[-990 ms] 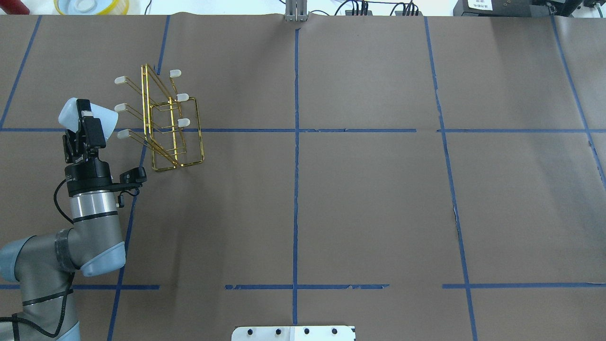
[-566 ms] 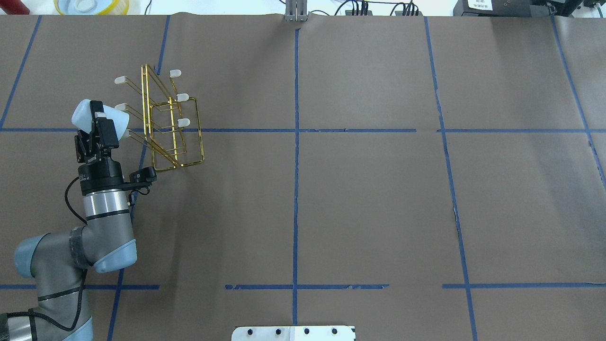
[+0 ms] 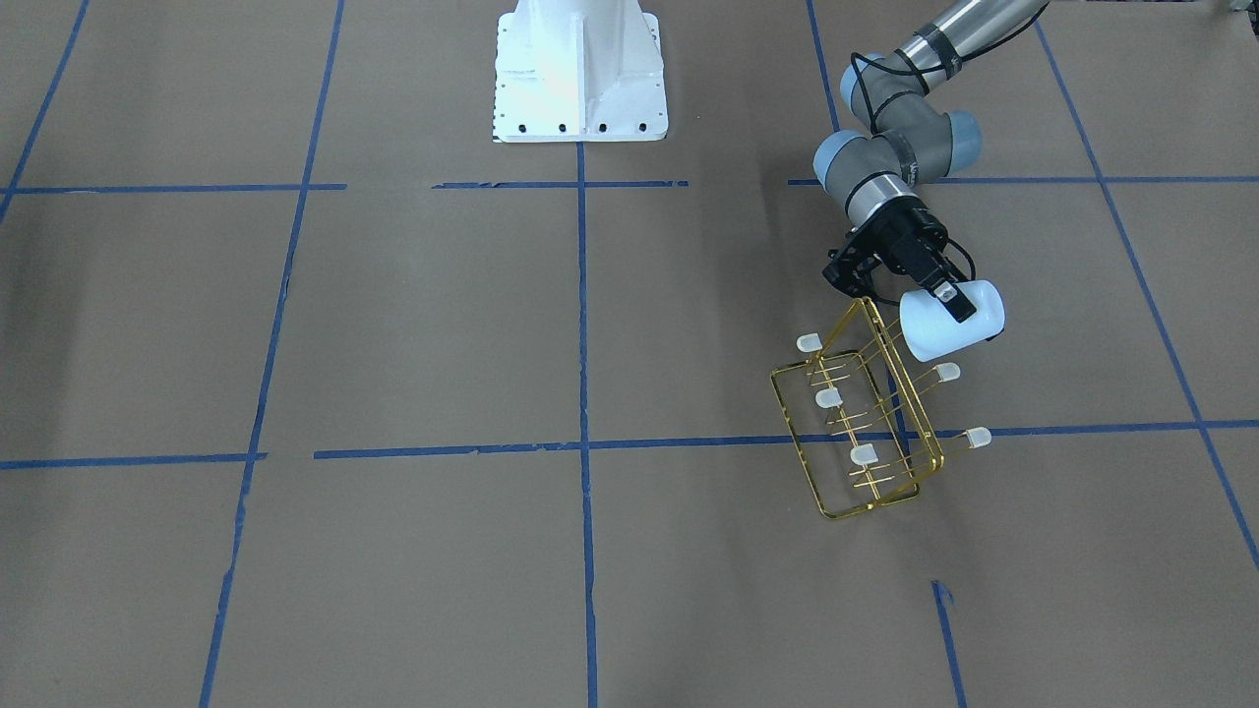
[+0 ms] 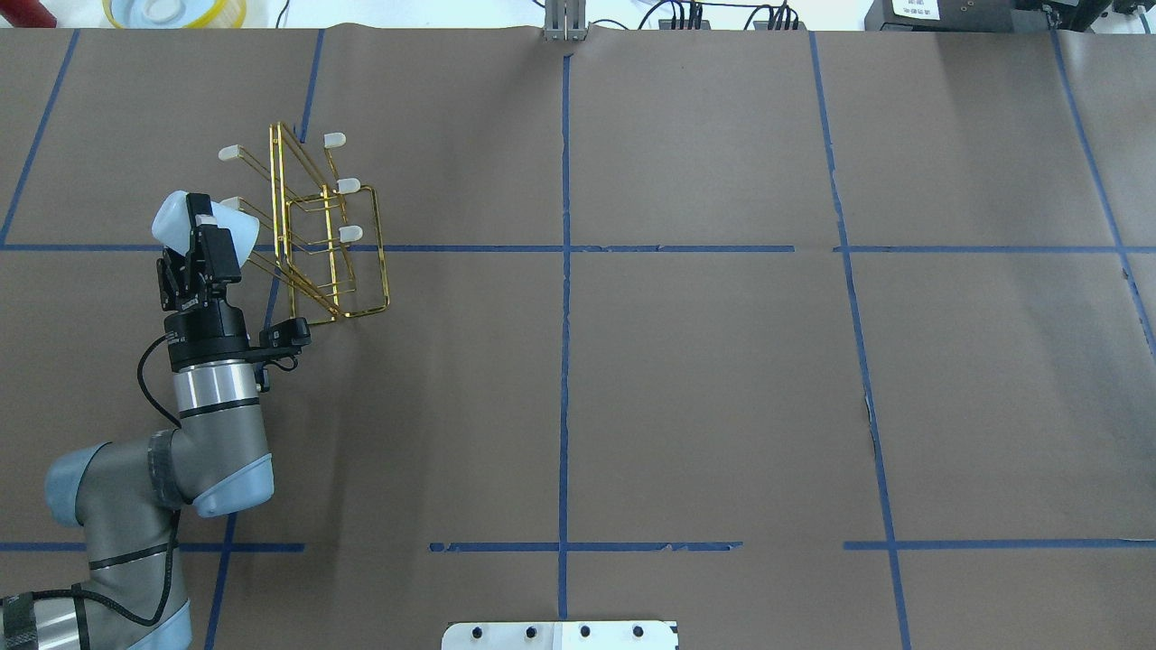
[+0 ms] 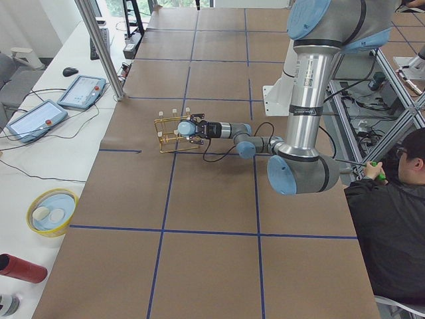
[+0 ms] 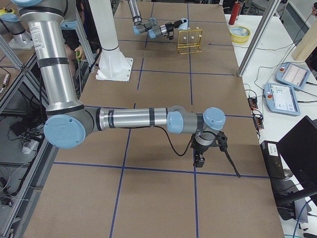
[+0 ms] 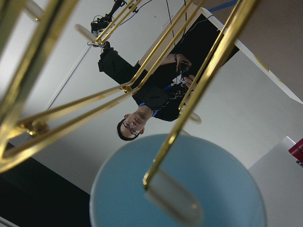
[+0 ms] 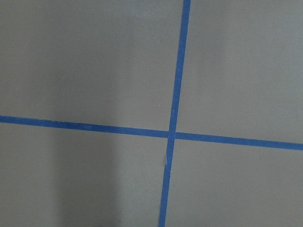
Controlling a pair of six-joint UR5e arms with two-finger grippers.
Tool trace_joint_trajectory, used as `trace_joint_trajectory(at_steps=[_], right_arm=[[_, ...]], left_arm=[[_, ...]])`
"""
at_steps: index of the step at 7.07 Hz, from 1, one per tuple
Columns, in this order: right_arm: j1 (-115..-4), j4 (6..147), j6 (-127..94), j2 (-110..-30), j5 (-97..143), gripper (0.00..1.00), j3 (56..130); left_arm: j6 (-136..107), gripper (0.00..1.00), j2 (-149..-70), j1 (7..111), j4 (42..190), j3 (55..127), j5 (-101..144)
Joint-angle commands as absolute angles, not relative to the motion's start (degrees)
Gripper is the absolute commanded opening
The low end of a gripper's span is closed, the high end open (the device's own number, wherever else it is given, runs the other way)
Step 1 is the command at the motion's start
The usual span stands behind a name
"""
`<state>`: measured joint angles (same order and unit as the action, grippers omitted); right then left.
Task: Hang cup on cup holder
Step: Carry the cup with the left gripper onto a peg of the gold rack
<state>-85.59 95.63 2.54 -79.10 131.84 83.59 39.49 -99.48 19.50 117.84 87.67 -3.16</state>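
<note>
The gold wire cup holder stands on the brown table at the far left; it also shows in the front view. My left gripper is shut on the pale blue-white cup, held on its side just left of the rack. The cup's mouth faces the rack. In the left wrist view a capped peg sits at the cup's open mouth. In the front view the cup covers the peg nearest the robot. My right gripper shows only in the exterior right view, low over the table; I cannot tell its state.
Blue tape lines grid the brown table cover. A yellow-rimmed bowl sits beyond the far left edge. The white robot base stands at the near middle. A person sits by the table's side.
My left arm has moved right toward the rack with the cup. The cup now covers the near left peg's cap, which showed free a second ago.
</note>
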Motion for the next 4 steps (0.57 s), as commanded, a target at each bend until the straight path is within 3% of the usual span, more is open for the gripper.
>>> trace_joint_trajectory(at_steps=[1, 4], right_arm=[[-85.60, 95.62, 2.46, -79.10, 131.84, 1.00, 83.67], [-85.61, 95.62, 2.55, -79.10, 131.84, 1.00, 83.58]], left_arm=[[39.38, 0.00, -99.67, 19.42, 117.77, 87.80, -1.33], [39.29, 0.00, -99.67, 19.42, 117.77, 87.98, 0.35]])
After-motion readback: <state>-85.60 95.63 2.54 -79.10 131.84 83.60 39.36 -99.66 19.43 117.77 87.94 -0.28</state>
